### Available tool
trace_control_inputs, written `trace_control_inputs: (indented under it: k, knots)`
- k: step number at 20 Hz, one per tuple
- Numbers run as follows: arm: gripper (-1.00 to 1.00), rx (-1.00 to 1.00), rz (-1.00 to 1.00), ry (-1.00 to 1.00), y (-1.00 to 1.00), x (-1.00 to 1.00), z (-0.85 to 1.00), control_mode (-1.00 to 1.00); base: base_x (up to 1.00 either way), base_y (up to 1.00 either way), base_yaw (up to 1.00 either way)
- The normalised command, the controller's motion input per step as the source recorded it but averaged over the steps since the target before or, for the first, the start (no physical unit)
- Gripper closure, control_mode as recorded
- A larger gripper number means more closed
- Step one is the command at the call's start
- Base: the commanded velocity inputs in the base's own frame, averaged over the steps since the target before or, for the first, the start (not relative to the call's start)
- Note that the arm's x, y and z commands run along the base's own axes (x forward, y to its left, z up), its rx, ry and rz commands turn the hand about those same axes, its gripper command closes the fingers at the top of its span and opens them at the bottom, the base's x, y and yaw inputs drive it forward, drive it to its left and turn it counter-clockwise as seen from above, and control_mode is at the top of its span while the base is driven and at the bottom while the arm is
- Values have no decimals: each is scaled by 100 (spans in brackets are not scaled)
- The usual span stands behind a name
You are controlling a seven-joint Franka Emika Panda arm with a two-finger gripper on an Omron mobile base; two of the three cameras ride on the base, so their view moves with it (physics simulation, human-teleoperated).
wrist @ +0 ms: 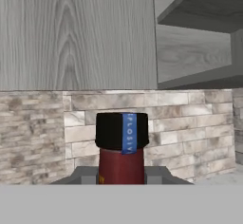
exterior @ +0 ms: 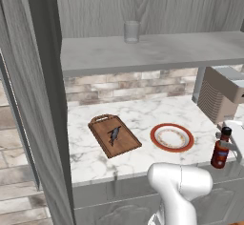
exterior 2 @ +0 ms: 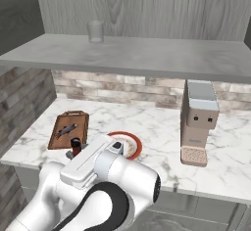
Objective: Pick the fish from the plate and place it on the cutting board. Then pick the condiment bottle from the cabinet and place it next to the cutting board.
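Here the gripper (exterior: 228, 144) is clamped on the bottle (exterior: 220, 152), holding it upright near the bench (exterior: 143, 112) front edge, right of the plate (exterior: 172, 137). The fish (exterior: 114, 134) lies on the board (exterior: 114, 135), left of the plate. A glass (exterior: 131, 31) stands on the cabinet (exterior: 157, 52) shelf.

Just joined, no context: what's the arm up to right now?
The fish already lies on the cutting board, and the plate beside it is bare. The gripper is shut on the condiment bottle, holding it upright near the counter's front edge, right of the plate. A clear glass stands on the cabinet shelf.
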Motion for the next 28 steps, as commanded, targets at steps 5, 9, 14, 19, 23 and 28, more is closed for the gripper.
trace_control_inputs:
  k: [5, 9, 14, 19, 23, 28]
  knots:
    - [100, 0, 0, 0, -2, 28, -5, -100, 0, 0, 0]
    - [100, 0, 0, 0, -14, 35, -5, -100, 0, 0, 0]
    - [100, 0, 0, 0, -27, 33, -14, -100, 0, 0, 0]
    - [100, 0, 0, 0, -29, 25, -21, -100, 0, 0, 0]
    - [100, 0, 0, 0, -15, 13, -19, -100, 0, 0, 0]
    - [100, 0, 0, 0, -3, 7, -21, -100, 0, 0, 0]
